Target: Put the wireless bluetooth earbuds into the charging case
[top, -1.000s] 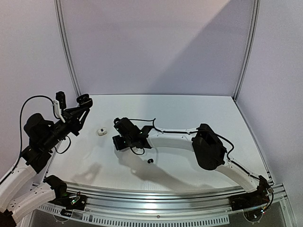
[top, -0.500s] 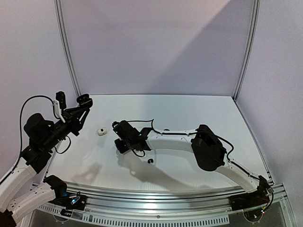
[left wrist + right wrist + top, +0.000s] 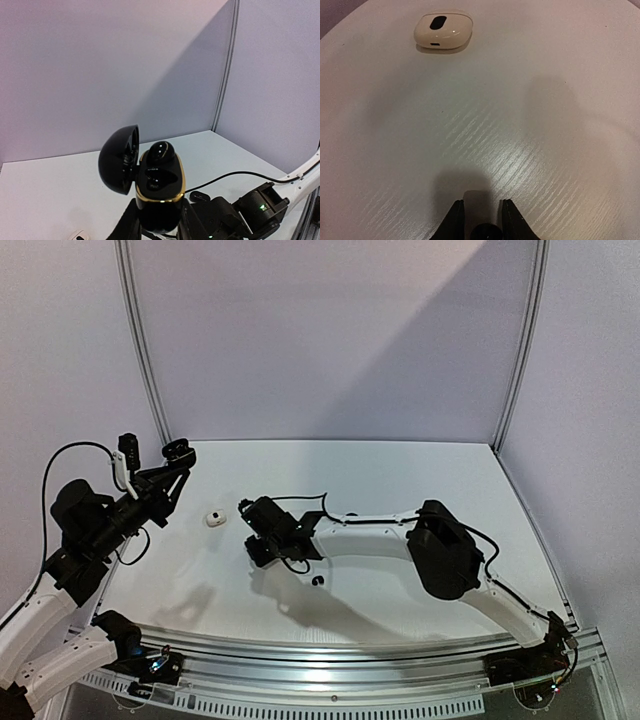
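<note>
My left gripper is raised at the table's left and shut on an open black charging case with a gold rim. Its lid is swung to the left. One glossy black earbud sits in the upper socket; the lower socket is empty. My right gripper hovers low over the table's middle, its narrow jaws still closing on a small round black earbud. Another black earbud lies on the table, just near of the right gripper.
A closed cream oval case lies on the table between the two grippers, and it also shows at the top of the right wrist view. The right forearm and its cable stretch across the table's middle.
My right gripper has shifted slightly nearer and to the right, turning a little. The left arm and the case have not moved.
</note>
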`<action>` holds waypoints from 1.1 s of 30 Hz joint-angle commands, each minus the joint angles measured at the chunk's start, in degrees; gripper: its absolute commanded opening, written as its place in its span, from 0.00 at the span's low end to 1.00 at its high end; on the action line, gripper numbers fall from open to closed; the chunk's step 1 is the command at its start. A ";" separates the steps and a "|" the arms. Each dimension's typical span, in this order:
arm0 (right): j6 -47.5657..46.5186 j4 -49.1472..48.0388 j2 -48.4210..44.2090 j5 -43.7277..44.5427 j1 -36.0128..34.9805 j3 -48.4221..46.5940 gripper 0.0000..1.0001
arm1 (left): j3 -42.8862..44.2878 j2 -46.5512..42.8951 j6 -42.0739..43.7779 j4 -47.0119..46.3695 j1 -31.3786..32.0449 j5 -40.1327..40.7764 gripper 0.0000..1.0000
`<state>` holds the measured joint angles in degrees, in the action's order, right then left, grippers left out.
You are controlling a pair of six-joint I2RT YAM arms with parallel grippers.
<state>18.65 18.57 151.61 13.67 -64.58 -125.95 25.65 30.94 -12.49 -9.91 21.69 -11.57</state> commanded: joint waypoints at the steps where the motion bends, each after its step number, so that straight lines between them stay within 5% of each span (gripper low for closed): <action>1: -1.39 5.14 -2.26 -1.97 -1.08 5.19 0.25 | -0.39 0.18 0.06 -0.20 -0.68 -0.43 0.00; 15: -2.63 2.93 -10.12 -6.32 -1.96 18.17 0.17 | -0.09 0.17 0.27 0.07 -0.69 -0.50 0.00; 33: -7.08 2.20 -22.69 -13.02 -6.50 33.88 0.25 | -0.21 0.26 0.28 0.00 -0.69 -0.82 0.00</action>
<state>11.46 16.27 131.55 2.48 -70.46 -95.09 25.65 30.94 -12.47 -9.74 21.69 -11.62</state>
